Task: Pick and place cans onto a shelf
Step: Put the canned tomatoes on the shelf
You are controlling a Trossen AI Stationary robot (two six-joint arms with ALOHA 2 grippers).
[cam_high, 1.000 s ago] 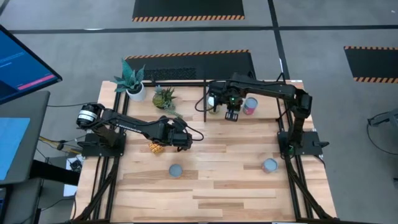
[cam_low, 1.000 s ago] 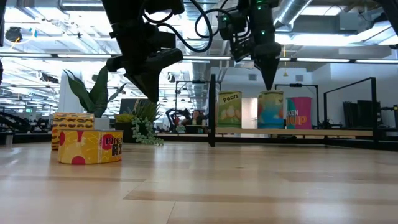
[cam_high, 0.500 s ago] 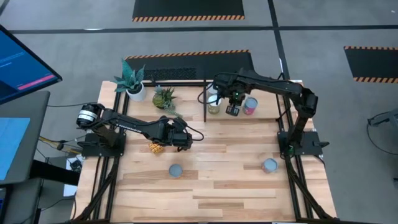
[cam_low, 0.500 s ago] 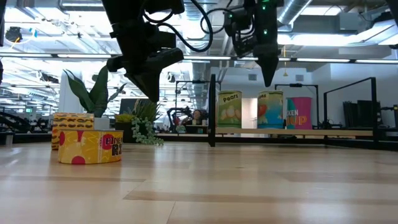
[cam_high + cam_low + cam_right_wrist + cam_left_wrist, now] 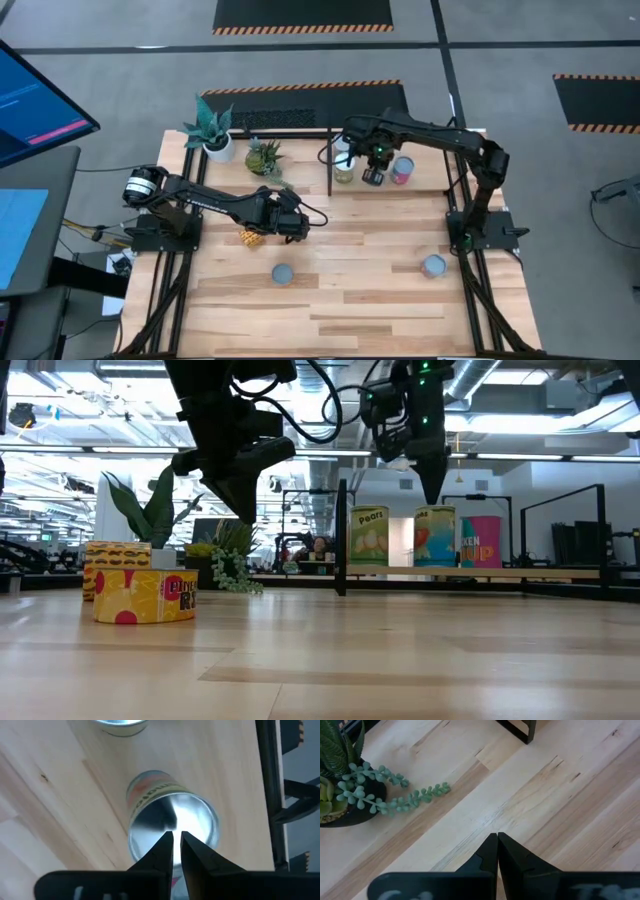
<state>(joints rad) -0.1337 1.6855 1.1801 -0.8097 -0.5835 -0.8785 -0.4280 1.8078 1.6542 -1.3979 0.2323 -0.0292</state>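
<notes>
Four cans stand upright on the shelf (image 5: 520,573): a yellow-green one (image 5: 368,537), one behind it, a middle one (image 5: 435,538) and a pink one (image 5: 484,542). My right gripper (image 5: 432,495) hangs point-down just above the middle can's silver top (image 5: 172,822), its fingers a narrow gap apart and holding nothing. My left gripper (image 5: 297,226) is shut and empty, hovering over the table's middle left beside a yellow can (image 5: 250,237). Two more cans (image 5: 284,274) (image 5: 433,265) stand on their bases toward the near edge.
Two potted plants (image 5: 215,132) (image 5: 263,155) stand at the far left; one trails a stem over the wood (image 5: 395,800). The shelf's black post (image 5: 330,160) rises left of the cans. A second yellow tin (image 5: 112,560) sits behind the first.
My right gripper has shifted a little toward the table's far edge above the shelf's cans, still pointing down. The cans have stayed where they were.
</notes>
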